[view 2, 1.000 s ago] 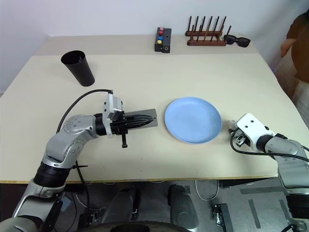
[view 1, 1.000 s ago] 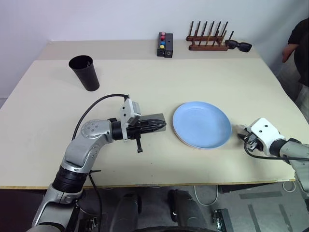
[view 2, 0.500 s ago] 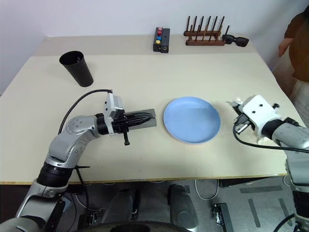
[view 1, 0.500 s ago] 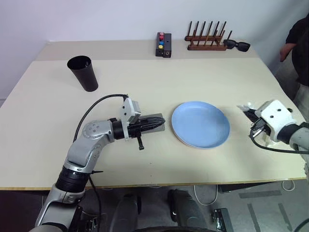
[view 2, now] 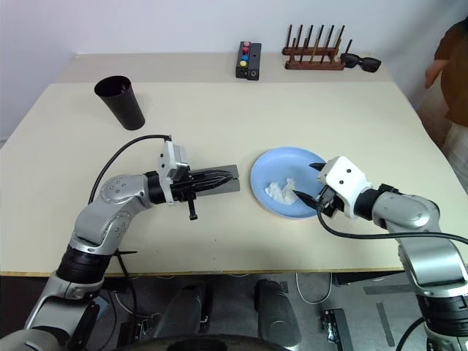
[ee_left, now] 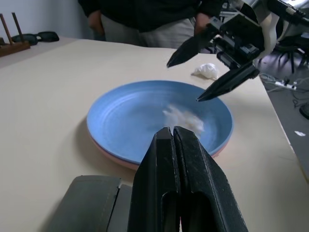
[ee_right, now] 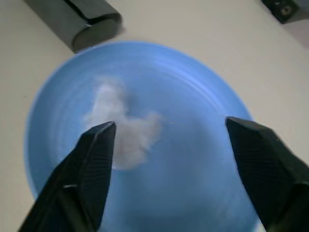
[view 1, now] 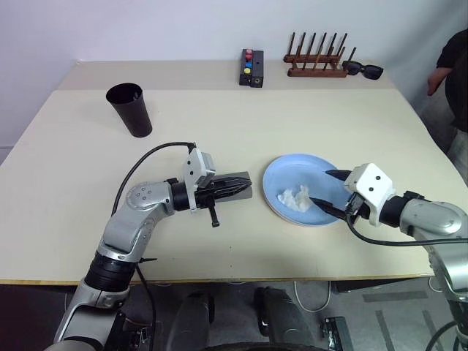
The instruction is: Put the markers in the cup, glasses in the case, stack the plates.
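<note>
1. The light blue plate [view 1: 306,189] is lying stacked on the salmon pink plate [ee_left: 113,157], with a crumpled white wad [view 1: 295,197] sitting in it.
2. The right claw [view 1: 327,191] is hovering over the blue plate's near-right rim, fingers spread apart, the wad just ahead of them.
3. The left claw [view 1: 245,186] is holding its fingers pressed together over the grey case [ee_left: 91,205], beside the plates.
4. The black cup [view 1: 130,110] is standing well apart, with bare table [view 1: 307,110] lying behind it.
</note>
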Tool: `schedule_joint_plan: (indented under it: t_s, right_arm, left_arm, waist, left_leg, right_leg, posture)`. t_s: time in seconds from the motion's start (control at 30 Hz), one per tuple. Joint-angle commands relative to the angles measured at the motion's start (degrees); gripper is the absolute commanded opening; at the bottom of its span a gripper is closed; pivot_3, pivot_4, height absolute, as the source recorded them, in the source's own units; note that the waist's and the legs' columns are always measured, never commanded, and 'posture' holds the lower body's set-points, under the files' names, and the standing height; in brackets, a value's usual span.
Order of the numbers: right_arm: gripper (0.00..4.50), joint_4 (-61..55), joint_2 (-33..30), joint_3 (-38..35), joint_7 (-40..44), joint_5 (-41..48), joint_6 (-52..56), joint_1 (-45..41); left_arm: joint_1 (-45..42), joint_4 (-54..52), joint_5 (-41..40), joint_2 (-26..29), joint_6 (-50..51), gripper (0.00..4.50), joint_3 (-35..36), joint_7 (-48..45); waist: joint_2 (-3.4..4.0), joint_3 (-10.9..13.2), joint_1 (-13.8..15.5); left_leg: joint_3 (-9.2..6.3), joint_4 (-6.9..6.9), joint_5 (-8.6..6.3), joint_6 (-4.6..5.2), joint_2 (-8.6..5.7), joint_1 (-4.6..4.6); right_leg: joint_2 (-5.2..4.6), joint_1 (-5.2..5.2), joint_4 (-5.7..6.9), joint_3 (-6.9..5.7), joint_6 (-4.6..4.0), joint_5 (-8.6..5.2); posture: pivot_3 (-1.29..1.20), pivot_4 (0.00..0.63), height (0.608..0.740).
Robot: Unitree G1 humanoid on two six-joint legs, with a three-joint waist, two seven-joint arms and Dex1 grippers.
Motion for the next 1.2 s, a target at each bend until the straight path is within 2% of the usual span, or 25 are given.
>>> schedule_joint_plan:
  t_s: [0.03,0.13,0.23,0.5,0.6,0.77,1.2]
  right_arm:
    - [3.4,3.96,-1.79,-9.08,-3.06,-2.87,-1.04,3.59]
    - [3.4,12.35,-3.02,-14.26,-7.36,-7.84,-2.41,7.61]
    - [3.4,15.91,-2.24,-16.94,-9.7,-8.95,-1.61,10.42]
    - [3.4,18.65,2.9,-17.28,-13.93,-6.83,3.35,8.67]
    - [2.59,19.81,3.64,-16.8,-14.62,-6.8,3.5,7.49]
    - [0.05,20.34,3.43,-16.51,-15.21,-6.81,3.55,6.86]
    - [0.01,17.7,2.11,-17.08,-14.63,-6.12,2.69,5.89]
  left_arm:
    - [-1.88,-0.83,-0.55,-0.77,-0.44,0.0,-0.9,-0.82]
    - [-2.53,-0.43,-0.68,-1.55,-0.58,0.0,-1.65,-1.43]
    - [-2.64,-0.92,-1.63,-2.31,-0.11,0.0,-2.4,-2.53]
    - [-1.7,-3.43,-2.69,-2.79,1.29,0.0,-4.26,-3.92]
    - [-1.43,-3.72,-2.29,-2.53,1.19,0.0,-4.35,-3.61]
    - [-1.16,-4.27,-2.47,-1.73,1.58,0.0,-3.76,-3.1]
    - [-2.56,-1.66,-2.21,-0.67,0.42,0.0,-2.14,-2.74]
  waist:
    - [0.0,0.0,0.14]
    - [0.0,0.0,0.21]
    - [0.02,-0.01,-0.08]
    - [0.13,-0.07,-0.49]
    - [0.13,-0.07,-0.32]
    - [0.13,-0.07,-0.15]
    - [0.14,-0.07,-0.33]
  left_leg:
    - [-0.02,0.0,0.0,0.0,-0.01,-0.02]
    - [0.02,0.02,0.0,0.0,-0.07,-0.02]
    - [0.01,-0.01,0.0,0.0,-0.08,0.0]
    - [0.06,-0.06,0.0,0.0,0.04,0.11]
    - [0.07,-0.04,0.0,0.0,0.02,0.09]
    - [0.04,-0.05,0.0,0.01,0.01,0.06]
    - [0.04,-0.05,0.0,0.01,0.01,0.07]
  right_leg:
    - [-0.01,0.01,-0.01,-0.01,0.0,0.0]
    - [-0.06,0.06,-0.06,0.01,0.01,0.0]
    - [-0.04,0.06,-0.08,0.0,0.0,0.0]
    - [0.1,0.07,-0.04,0.06,-0.01,0.0]
    - [0.07,0.07,-0.05,0.07,-0.01,0.0]
    - [0.07,0.07,-0.06,0.06,0.0,0.0]
    - [0.08,0.07,-0.06,0.06,0.0,-0.01]
  posture:
    - [0.0,0.15,0.735]
    - [0.0,0.15,0.735]
    - [0.0,0.15,0.735]
    - [0.0,0.15,0.735]
    - [0.0,0.15,0.735]
    - [0.0,0.15,0.735]
    - [0.0,0.15,0.735]
